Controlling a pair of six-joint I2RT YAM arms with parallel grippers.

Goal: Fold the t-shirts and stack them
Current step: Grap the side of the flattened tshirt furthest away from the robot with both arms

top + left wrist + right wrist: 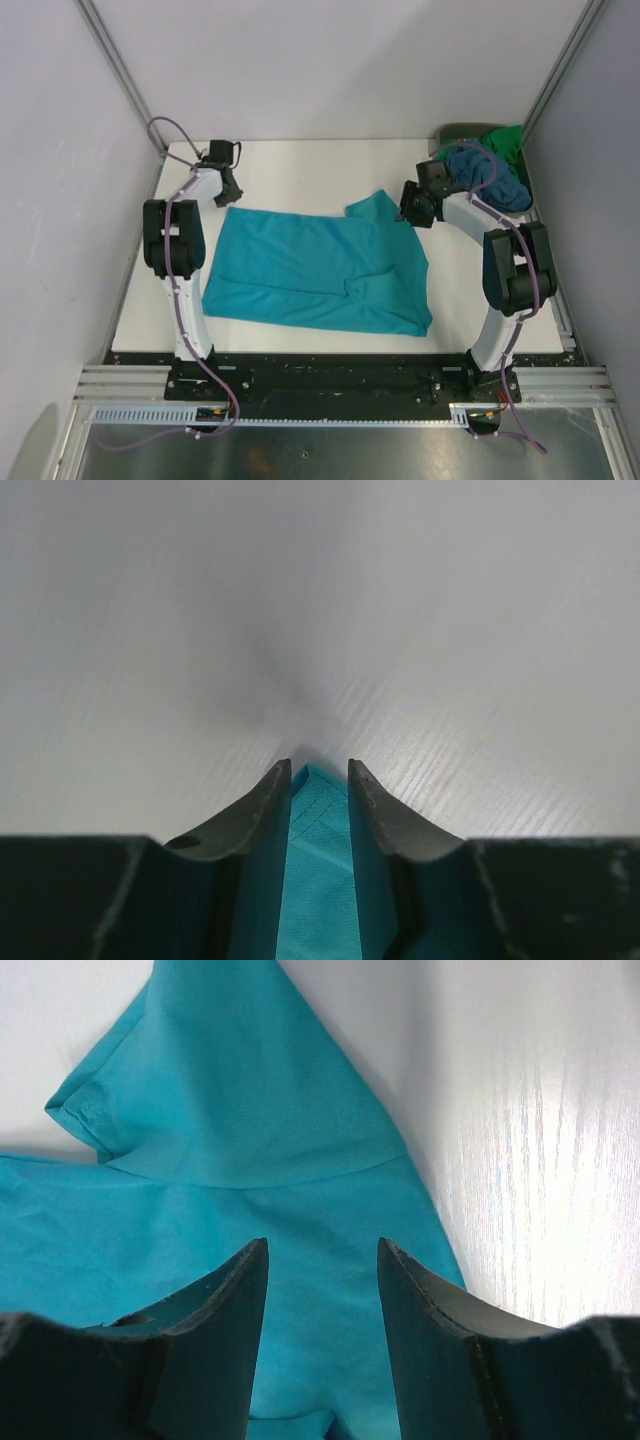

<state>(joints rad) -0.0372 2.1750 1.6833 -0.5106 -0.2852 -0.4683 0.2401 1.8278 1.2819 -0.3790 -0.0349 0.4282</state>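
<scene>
The teal t-shirt [315, 270] is lying spread flat on the white surface [300, 165], filling the middle between the two arms. Its near hem is running close to the surface's near edge. One sleeve [372, 207] is poking toward the far side, with a small fold lying near the shirt's middle. Beyond the far edge of the shirt, a wide band of bare surface is stretching to the back wall.

The left gripper [228, 192] is sitting at the shirt's far left corner. In the left wrist view its fingers [260, 810] are closing around that corner, with teal cloth filling the narrow gap between them. The right gripper [408, 212] is hovering at the far right edge beside the sleeve, its fingers [225, 1310] standing apart over the cloth and gripping nothing.

In the far right corner, a slate-blue t-shirt [490, 175] and a bright green t-shirt [505, 143] are heaped in a grey-green bin [458, 131], just behind the right arm. Pale walls are enclosing three sides, and an aluminium frame [340, 380] is running along the near edge.
</scene>
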